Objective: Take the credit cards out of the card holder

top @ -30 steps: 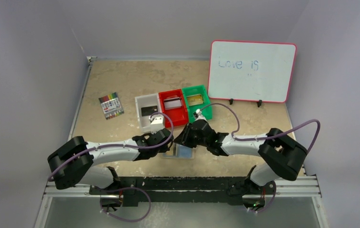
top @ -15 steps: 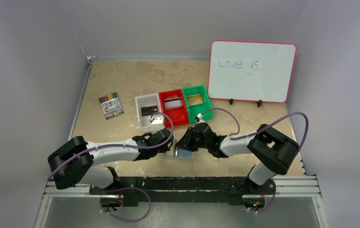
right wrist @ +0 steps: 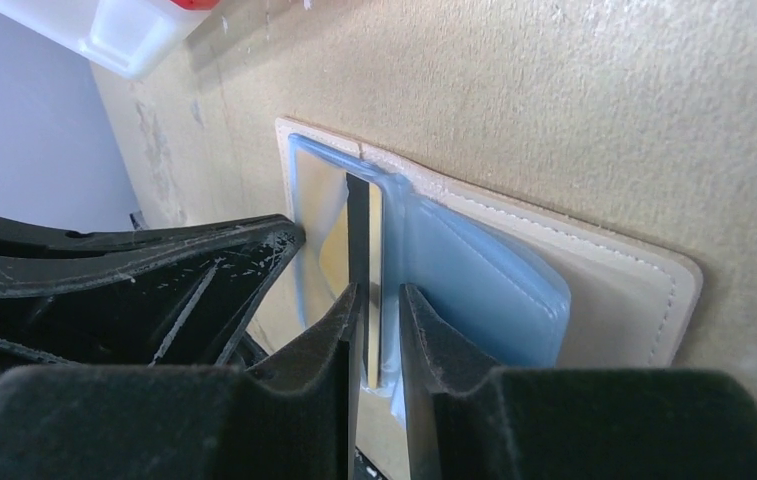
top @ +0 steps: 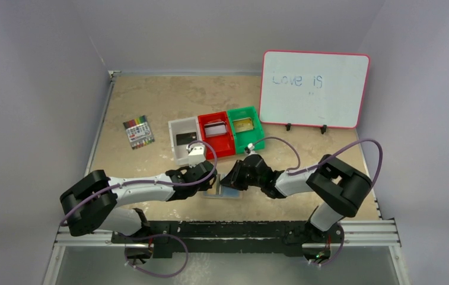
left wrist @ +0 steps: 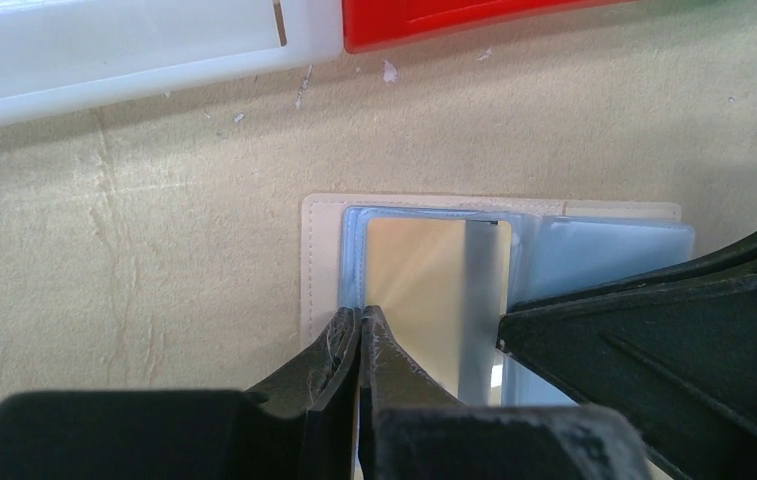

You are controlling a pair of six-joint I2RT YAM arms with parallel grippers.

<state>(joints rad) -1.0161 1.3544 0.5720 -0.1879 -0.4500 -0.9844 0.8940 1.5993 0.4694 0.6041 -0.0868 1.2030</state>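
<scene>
**Right arm tucks in over the open card holder**

The right arm has bent in closer than a second ago. The card holder [left wrist: 320,262] lies open and flat near the arms, its long side running 9 to 3 o'clock. The gold card [left wrist: 419,290] sits in its left pocket. The left gripper [left wrist: 359,318] is closed, tips on the pocket's edge. The right gripper [right wrist: 379,300] straddles the card's dark stripe; I cannot tell if it grips. The red bin [top: 217,153] is at 12 o'clock, the markers [top: 138,132] at 10.

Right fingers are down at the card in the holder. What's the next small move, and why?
Probably close the right gripper fully on the gold card before pulling. Its jaws straddle the card's raised edge, but I cannot tell whether they pinch it yet. The shut left gripper presses down on the open card holder, so it should stay put.
</scene>
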